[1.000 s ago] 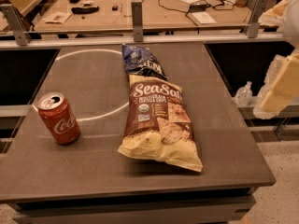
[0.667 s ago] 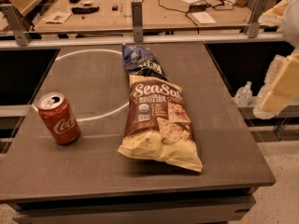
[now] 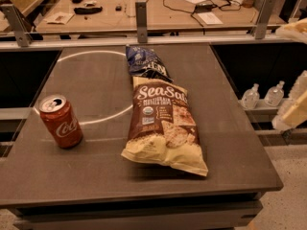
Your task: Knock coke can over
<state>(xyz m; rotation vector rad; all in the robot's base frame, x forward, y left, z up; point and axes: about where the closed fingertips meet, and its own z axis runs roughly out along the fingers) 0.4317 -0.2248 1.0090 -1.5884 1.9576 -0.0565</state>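
The coke can point(image 3: 61, 121), red with white script and a silver top, stands upright near the left edge of the dark table point(image 3: 96, 176). My gripper point(image 3: 293, 110) shows only as a cream-coloured part at the right edge of the camera view, off the table's right side and far from the can. Another cream part of the arm point(image 3: 293, 30) is at the upper right. Nothing touches the can.
A large brown-and-cream Sea Salt chip bag point(image 3: 163, 126) lies in the middle of the table, between the can and the gripper. A small dark blue snack bag point(image 3: 144, 62) lies behind it. Clear bottles point(image 3: 263, 96) stand on a ledge to the right. A desk with cables is behind.
The cream arm part at the right edge has shifted slightly right and down, further out of view. The can and both bags have not moved.
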